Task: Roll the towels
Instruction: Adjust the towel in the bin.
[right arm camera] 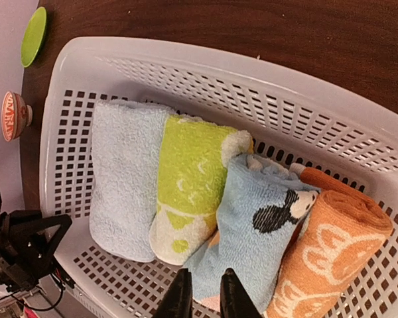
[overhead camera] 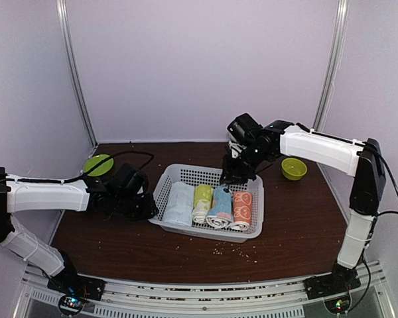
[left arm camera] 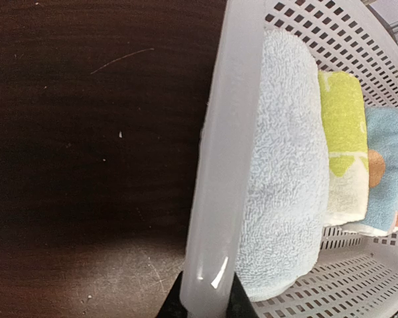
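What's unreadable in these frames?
- Left wrist view: left pincer cut off by bottom edge; only fingertips flank basket rim.
- Left wrist view: peach-orange towel nearly hidden behind light blue towel.
- Right wrist view: small orange-white object, far left, too small to identify.
- Top view: pale specks on table, too small to identify.

The top view looks down across the table (overhead camera: 298,232) from high behind. Both wrist views sit close over the shared basket (overhead camera: 205,167).

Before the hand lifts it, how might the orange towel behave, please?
The orange towel looks like soft terry, so it would probably squash and sag. Nothing binds the roll, so it may unwind. Wedged against the printed blue towel, it likely won't roll away.
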`<state>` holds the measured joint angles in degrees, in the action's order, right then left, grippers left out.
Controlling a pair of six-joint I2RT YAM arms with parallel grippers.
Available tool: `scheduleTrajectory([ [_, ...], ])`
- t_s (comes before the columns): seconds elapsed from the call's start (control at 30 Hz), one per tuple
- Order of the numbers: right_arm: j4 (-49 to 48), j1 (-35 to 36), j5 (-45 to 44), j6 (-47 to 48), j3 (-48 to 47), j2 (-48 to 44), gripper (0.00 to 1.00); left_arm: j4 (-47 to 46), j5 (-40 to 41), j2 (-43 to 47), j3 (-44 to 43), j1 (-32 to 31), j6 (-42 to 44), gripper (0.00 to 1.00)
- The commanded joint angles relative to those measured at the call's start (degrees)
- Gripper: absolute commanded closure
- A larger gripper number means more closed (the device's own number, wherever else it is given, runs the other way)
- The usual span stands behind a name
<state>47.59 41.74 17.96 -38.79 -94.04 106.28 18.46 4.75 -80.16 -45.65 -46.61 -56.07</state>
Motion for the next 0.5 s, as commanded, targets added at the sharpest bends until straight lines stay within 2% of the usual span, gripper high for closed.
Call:
scheduleTrajectory([
  [0.0, -2.48, -0.59, 0.07, -1.95, -1.24, 4.84, 0.85, 4.30, 1.31, -2.63, 2.23, -0.34, 0.95, 1.00],
  [0.27, -4.65, -2.21, -1.99, -3.65, -0.25, 9.65, 0.87, 4.48, 1.05, -2.50, 2.48, -0.35, 0.67, 1.00],
  [0.47, -10.74, -3.85, -0.22, -4.57, 0.82, 8.12, 0.84, 4.35, 1.39, -3.34, 2.54, -0.32, 0.14, 1.00],
])
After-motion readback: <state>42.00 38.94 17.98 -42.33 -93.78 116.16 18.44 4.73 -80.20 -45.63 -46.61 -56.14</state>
